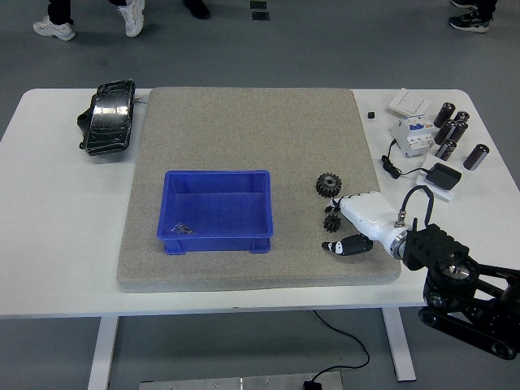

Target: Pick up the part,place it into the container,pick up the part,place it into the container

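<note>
Blue and nearly bare, the container (216,210) sits mid-mat on the white surface (49,244). To its right, the right robot hand (348,231) hovers over a small black gear (331,221), fingers loosely spread, gripping nothing; a larger gear (328,184) lies just beyond. Risk, as I judge it: fingers nudging the small gear aside, or dropping it short of the rim. No readable writing anywhere.
</note>
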Controlling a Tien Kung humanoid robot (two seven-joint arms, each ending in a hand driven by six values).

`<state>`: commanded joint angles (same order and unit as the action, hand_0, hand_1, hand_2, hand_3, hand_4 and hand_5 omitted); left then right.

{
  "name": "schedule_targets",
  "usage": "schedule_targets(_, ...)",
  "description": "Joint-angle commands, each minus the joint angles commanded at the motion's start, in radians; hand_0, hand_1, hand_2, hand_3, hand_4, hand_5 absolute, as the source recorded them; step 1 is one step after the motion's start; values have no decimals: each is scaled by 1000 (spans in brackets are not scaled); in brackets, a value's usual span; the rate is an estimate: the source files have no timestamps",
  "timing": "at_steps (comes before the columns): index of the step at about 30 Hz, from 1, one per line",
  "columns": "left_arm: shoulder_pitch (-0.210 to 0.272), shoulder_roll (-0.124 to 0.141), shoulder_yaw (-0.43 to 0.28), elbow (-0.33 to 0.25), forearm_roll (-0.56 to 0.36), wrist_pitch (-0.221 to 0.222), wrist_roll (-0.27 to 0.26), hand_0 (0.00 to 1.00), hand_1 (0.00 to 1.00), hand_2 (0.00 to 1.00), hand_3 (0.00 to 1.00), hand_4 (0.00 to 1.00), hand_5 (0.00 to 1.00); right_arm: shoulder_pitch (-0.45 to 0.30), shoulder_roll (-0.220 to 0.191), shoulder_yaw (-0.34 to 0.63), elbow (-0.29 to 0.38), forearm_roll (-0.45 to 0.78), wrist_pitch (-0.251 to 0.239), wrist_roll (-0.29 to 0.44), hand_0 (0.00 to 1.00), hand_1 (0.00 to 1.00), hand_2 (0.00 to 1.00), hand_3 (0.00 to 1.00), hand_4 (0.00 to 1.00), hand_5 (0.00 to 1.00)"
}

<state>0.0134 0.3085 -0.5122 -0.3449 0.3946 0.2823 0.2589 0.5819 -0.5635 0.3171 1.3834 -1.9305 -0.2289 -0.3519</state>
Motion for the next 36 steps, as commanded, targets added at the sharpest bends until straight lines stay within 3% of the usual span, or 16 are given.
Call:
schedule_targets(6, 3, -2, 4, 0, -5, 3, -3, 679, 669, 621, 575, 559, 472, 3, 0, -7, 0, 2, -8, 5, 356, 509, 627, 695, 492, 240)
schedule_targets(7, 4, -2, 4, 0, -6, 3, -3, 680, 669, 621, 575, 558, 472, 3, -1, -8, 0, 3, -10, 6, 338, 508, 603, 693, 402, 162)
schedule_targets(12, 7, -4, 10, 0, -15, 5, -7, 680, 669, 621, 575, 558, 472, -2, -4, -11, 0, 11, -15, 11, 338, 508, 603, 693, 402, 162)
schedule_targets(13, 8, -4, 10, 0, -17, 6, -8, 679, 669, 621, 574, 558, 471, -2, -5, -12, 0, 13, -17, 12, 353, 505, 593, 693, 378, 121)
schedule_targets(24, 11, -4, 11, 2, -25, 11, -18, 680, 670, 621, 574, 558, 471, -5, -10, -16, 14, 16, -48, 28, 345, 496, 544, 687, 406, 100)
schedule_targets(25, 11, -4, 11, 2, -26, 11, -19, 680, 669, 622, 575, 558, 472, -5, -10, -16, 16, 16, -53, 30, 380, 500, 455, 660, 508, 2)
schedule_targets(30, 13, -4, 8, 1, -26, 16, -20, 680, 669, 622, 575, 558, 472, -11, -13, -6, 28, 38, -76, 41, 380, 500, 455, 660, 508, 2)
schedule_targets(31, 13, -4, 7, 1, -25, 17, -20, 680, 669, 622, 575, 558, 474, -15, -14, 3, 35, 50, -82, 44, 401, 496, 386, 602, 456, 2)
schedule_targets(36, 15, -6, 7, 0, -24, 20, -19, 680, 669, 622, 575, 558, 474, -30, -21, 76, 108, 95, -132, 52, 401, 496, 386, 602, 456, 2)
